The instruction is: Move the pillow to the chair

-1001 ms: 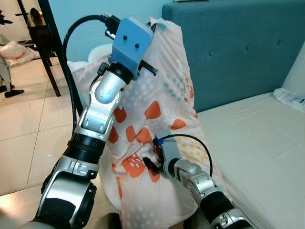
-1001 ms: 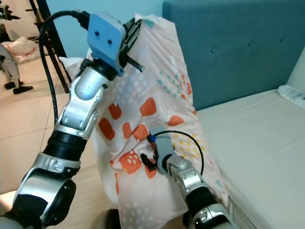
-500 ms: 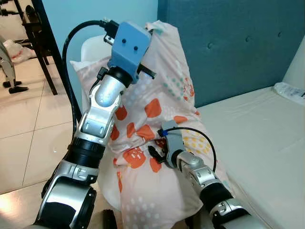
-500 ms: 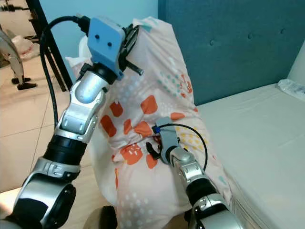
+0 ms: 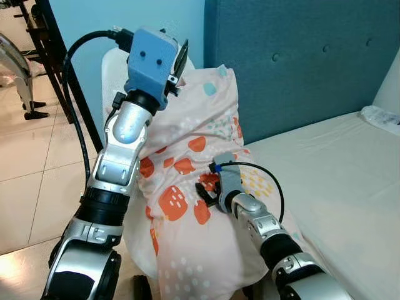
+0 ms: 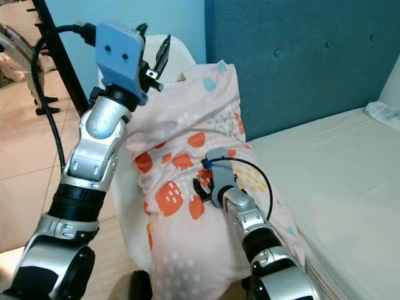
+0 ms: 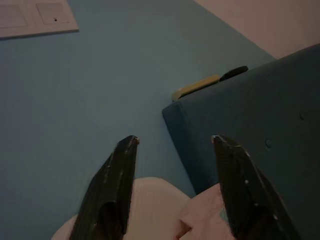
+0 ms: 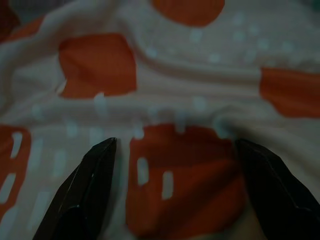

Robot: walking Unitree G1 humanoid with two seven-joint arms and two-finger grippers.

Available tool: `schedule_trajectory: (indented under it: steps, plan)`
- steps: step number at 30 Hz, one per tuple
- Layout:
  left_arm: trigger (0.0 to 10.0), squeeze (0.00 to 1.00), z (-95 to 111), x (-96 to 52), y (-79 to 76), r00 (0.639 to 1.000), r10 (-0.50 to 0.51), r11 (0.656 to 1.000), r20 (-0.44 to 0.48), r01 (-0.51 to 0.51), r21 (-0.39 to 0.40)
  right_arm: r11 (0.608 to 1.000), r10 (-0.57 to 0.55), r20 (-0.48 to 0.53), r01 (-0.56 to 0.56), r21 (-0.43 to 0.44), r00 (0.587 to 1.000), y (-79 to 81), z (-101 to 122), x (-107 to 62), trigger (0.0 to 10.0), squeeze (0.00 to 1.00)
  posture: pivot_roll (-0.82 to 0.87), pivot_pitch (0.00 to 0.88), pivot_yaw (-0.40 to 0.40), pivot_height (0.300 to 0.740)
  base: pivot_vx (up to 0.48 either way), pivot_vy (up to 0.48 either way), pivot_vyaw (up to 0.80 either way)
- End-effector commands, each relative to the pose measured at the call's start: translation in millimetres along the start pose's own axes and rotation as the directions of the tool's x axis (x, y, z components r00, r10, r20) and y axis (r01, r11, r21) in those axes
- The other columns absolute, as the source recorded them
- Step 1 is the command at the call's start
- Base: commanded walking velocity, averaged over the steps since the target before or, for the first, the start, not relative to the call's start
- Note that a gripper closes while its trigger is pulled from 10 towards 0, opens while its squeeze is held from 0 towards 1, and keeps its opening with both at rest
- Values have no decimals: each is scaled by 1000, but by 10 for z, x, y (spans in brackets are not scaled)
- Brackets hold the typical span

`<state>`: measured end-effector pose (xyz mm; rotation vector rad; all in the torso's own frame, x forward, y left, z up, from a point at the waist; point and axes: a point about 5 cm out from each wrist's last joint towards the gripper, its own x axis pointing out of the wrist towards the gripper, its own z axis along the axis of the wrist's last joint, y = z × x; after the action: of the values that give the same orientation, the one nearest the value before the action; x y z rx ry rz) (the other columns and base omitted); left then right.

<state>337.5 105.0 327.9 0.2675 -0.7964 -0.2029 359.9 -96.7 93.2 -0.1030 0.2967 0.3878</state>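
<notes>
The pillow, pink with orange patches and pale dots, slumps against a white chair beside the bed. My left gripper is raised just above the pillow's top corner, open, with nothing between its fingers. In the left wrist view the left gripper frames the blue wall, with the chair back and a pillow corner below it. My right gripper presses into the pillow's middle with its fingers spread. In the right wrist view the right gripper is open against an orange patch of the pillow.
A blue padded headboard rises behind the pillow, with the white mattress to the right. A pale packet lies at the mattress's far edge. Dark furniture legs stand on the tiled floor at the left.
The left gripper has opened and let go of the pillow's top. The pillow has sagged down against the chair. The right gripper stays pressed into its middle. The camera has shifted.
</notes>
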Motion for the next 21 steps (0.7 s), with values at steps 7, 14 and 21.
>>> schedule_trajectory:
  steps: [7,14,21]
  plan:
    - [10000,1000,-166,-321,-242,984,-142,981,-108,126,-146,998,-9,80,4,55,997,-10,161,46,10000,0,158,22,1,351,0,0,0]
    - [10000,0,-499,-1029,-573,899,-353,897,-260,247,-366,980,38,254,-85,178,966,-92,457,1,10000,0,153,6,2,321,0,0,0]
    - [10000,0,-922,-1709,-559,802,-331,914,-498,142,-380,949,-75,428,-67,307,901,-496,661,-243,10000,0,150,0,-20,300,0,0,0]
